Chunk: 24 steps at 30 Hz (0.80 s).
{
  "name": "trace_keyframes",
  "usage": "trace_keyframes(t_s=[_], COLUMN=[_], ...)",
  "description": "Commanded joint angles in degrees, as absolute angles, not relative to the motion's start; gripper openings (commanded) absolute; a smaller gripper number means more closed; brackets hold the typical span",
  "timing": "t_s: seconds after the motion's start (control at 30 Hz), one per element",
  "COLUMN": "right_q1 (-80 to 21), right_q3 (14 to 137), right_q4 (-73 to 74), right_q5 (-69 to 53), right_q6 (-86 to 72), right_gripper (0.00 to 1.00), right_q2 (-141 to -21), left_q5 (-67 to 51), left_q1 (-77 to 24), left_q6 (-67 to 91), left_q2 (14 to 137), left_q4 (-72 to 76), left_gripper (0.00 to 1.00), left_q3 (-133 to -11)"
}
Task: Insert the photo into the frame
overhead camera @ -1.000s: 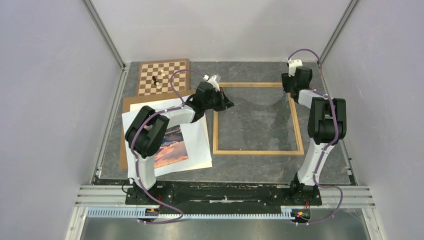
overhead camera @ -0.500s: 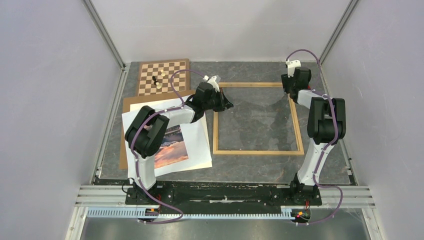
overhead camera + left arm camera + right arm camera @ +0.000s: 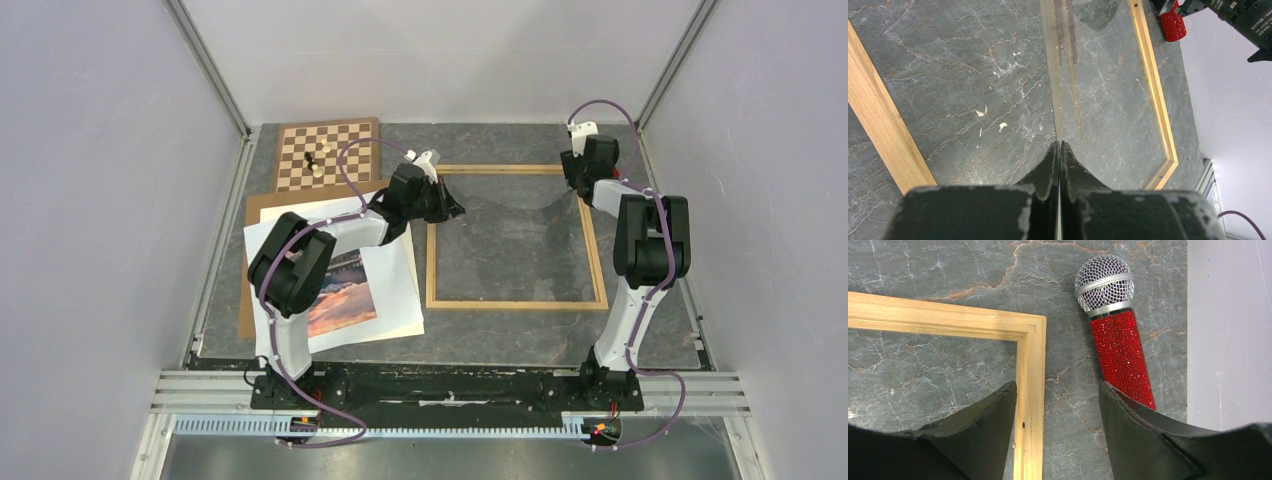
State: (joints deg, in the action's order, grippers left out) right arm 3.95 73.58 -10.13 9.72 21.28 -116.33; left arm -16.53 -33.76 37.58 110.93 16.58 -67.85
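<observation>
Plainly, the photo (image 3: pixel 342 292) lies left of the frame (image 3: pixel 517 304), nearer our left claw (image 3: pixel 460 211), pinched on a clear pane (image 3: pixel 1098 100); our right claw (image 3: pixel 1058 387) gapes astride the frame's far corner.

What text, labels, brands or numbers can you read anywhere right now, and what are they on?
White lettering on the right arm's housing, seen in the left wrist view: too small to read.
No text shows on the microphone, the frame, the photo or the chessboard.
Nothing else legible in any view.
</observation>
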Motion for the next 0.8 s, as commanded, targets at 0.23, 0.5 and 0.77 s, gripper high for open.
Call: trace_keyframes(t_s=[0.23,0.5,0.77], right_q1=[3.6,3.7,4.6], right_q3=[73.1,72.4,70.1], right_q4=[-9.7,-9.3,-7.0], right_q5=[11.8,11.1,9.5], right_q6=[22.0,21.1,19.3], right_gripper=[0.64,0.64,0.64], right_q2=[-116.9,-115.0,-110.8], left_q5=[-16.9,-17.2,-17.7], left_q1=[-33.8,-34.4,-34.5], left_q6=[37.3,39.0,40.9], left_q2=[109.4,110.4,110.9], left_q4=[18.9,20.7,22.7], left_gripper=[0.02,0.02,0.02], left_q3=[-68.2,-68.0,-67.6])
